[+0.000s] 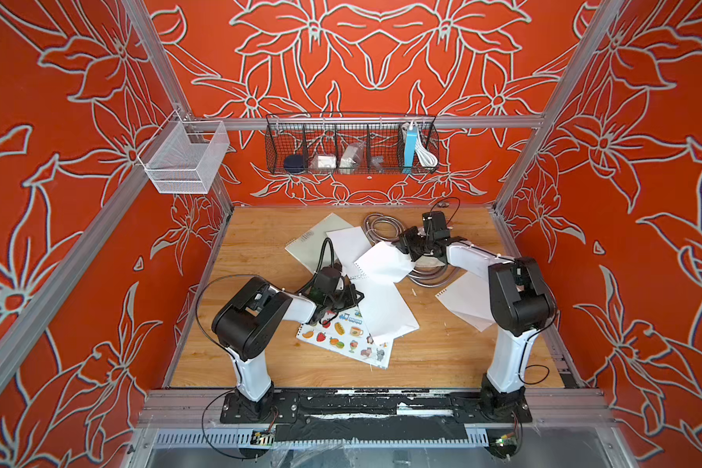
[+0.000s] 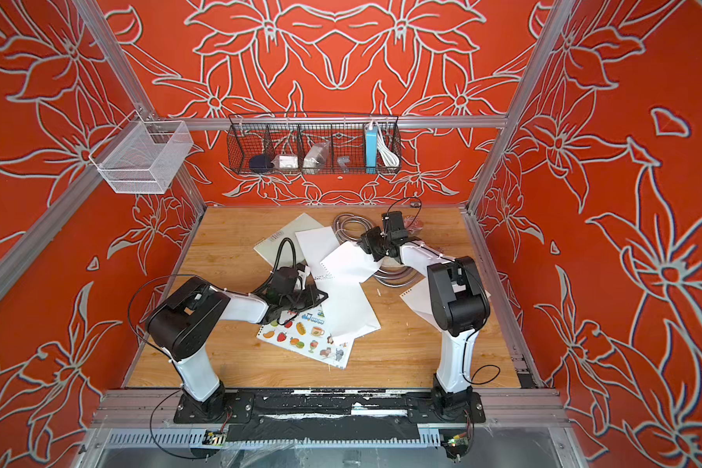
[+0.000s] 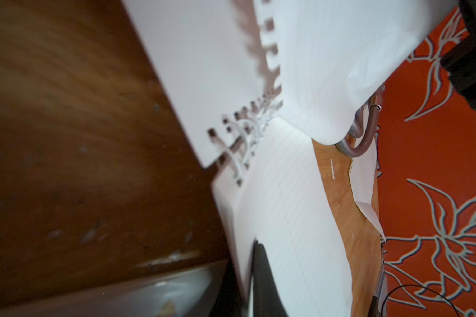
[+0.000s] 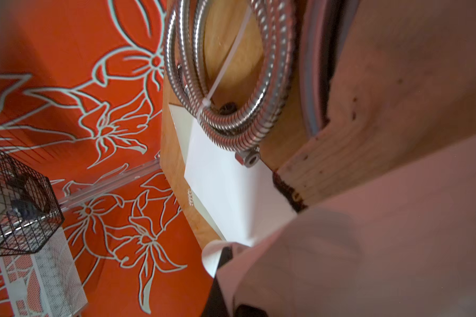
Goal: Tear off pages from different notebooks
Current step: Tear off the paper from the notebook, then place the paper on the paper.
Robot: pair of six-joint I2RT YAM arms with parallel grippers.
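Wooden table [image 1: 260,356], orange floral walls [image 1: 341,60]. My left fingers [image 1: 355,299] clenched on lined page [image 1: 386,320] mid-table, overlapping picture notebook [image 1: 341,344]; my right fingers [image 1: 411,252] clenched on lifted page [image 1: 384,262] toward far edge, above metal hose [image 1: 375,223].

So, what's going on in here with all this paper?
Two robot arms are working through spiral notebooks. The right tool is shut on a white page, held up near the coiled metal hose. The left tool pinches a lined page lying across the fruit-picture notebook. A grey-green notebook and another loose page lie on the wooden table.
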